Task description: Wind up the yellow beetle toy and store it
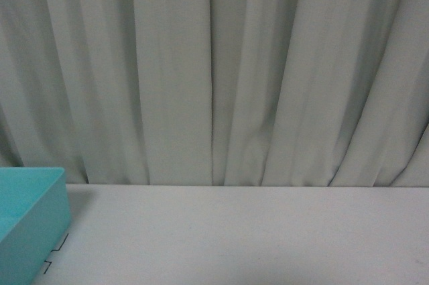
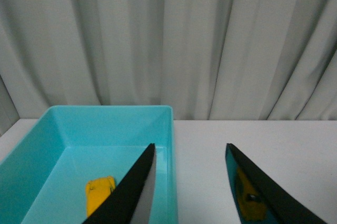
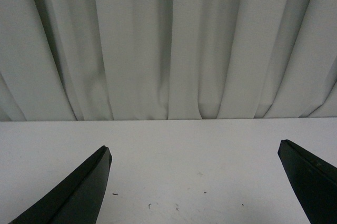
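The yellow beetle toy (image 2: 100, 195) lies on the floor of the turquoise bin (image 2: 170, 129), partly hidden behind one black finger (image 2: 131, 187) of my left gripper. My left gripper (image 2: 190, 146) is open and empty above the bin's right-hand wall, one finger over the bin and the other finger (image 2: 263, 192) over the white table. A yellow-and-turquoise reflection shows on that finger's inner face. My right gripper (image 3: 194, 146) is open and empty over bare white table. In the front view only a corner of the bin (image 1: 27, 224) shows at the lower left, and neither gripper is in view.
A white table (image 1: 255, 238) runs back to a pale grey curtain (image 1: 214, 70) that closes off the far side. Small dark specks (image 3: 149, 205) mark the table under my right gripper. Small black marks (image 1: 59, 243) lie beside the bin.
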Robot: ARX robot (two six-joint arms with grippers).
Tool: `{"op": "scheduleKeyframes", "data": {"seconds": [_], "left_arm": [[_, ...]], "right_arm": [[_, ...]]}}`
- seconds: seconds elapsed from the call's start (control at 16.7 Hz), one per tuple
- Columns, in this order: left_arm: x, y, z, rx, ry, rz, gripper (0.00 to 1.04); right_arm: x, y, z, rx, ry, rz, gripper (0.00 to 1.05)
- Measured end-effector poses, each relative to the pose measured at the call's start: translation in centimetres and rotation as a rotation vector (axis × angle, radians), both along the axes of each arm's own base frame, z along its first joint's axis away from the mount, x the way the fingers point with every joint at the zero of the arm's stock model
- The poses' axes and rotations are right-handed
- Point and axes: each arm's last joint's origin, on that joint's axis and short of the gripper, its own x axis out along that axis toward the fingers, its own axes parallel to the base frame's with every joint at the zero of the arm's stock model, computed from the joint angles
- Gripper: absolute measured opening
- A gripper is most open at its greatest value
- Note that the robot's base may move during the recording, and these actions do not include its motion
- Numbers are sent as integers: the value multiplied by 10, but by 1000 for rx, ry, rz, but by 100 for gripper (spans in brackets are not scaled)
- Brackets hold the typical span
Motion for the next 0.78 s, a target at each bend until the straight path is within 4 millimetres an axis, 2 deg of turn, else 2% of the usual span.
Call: {"op": "scheduleKeyframes", "data": {"seconds": [0.12,0.24,0.3,0.78], "left_arm": [[0,0,0,0,0,0,65],[0,0,0,0,0,0,83],[0,0,0,0,0,0,98],[0,0,0,0,0,0,98]], "right_arm": [[0,0,0,0,0,0,98],[0,0,0,0,0,0,98],[0,0,0,0,0,0,98],[0,0,0,0,0,0,98]]}}
